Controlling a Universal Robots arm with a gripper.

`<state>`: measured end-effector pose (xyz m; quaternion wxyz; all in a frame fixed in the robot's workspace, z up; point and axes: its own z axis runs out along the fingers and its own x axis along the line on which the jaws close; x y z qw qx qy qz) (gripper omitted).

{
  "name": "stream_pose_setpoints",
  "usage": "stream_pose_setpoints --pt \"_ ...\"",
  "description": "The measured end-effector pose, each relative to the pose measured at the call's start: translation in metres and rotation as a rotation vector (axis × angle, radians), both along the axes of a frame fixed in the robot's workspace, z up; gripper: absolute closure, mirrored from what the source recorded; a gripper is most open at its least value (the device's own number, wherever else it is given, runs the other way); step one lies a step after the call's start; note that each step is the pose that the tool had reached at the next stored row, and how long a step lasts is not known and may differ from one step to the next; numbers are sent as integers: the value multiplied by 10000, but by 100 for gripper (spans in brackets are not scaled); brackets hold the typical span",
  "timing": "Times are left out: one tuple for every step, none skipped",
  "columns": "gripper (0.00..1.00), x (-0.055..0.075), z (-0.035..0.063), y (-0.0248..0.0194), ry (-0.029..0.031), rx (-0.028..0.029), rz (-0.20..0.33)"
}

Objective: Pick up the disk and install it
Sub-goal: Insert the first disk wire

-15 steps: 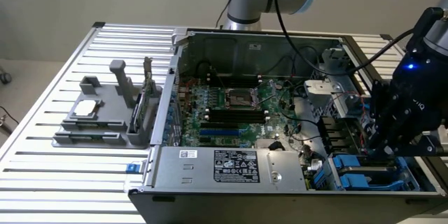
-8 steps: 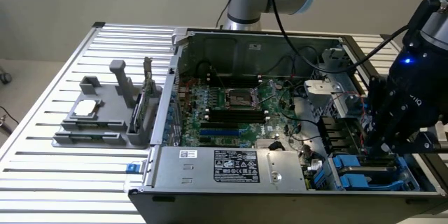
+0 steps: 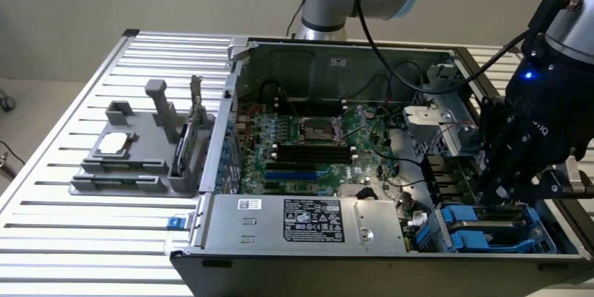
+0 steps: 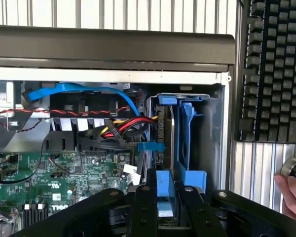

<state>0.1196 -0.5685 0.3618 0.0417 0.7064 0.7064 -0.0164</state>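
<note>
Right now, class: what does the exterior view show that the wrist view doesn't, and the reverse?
Exterior view alone: the grey power-supply box, the processor socket and a grey parts stand beside the case. Wrist view alone: a black keyboard and a person's hand. Both: the end effector at the blue drive bay, and the green motherboard.

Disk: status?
Gripper down in the case's drive bay corner, closing on the disk's blue carrier. Disk stands edge-up in its bay. Cables alongside, not blocking.
</note>
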Motion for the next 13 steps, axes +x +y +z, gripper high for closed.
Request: stream_pose_setpoints --pt "77 -6 8 4 0 1 0" --pt "77 -12 14 7 0 1 0" --pt "89 -18 19 11 0 1 0" --pt "89 -23 24 13 0 0 0" --pt "89 -28 26 14 0 1 0" --pt "89 -30 27 14 0 2 0" --pt "89 -30 26 14 0 5 1" --pt "89 -30 26 14 0 9 2" --pt "89 -30 26 14 0 11 1" --pt "89 -30 28 15 0 24 1" --pt "89 -30 28 14 0 40 1" --pt "89 -30 28 14 0 43 1" --pt "89 -30 27 14 0 48 1"
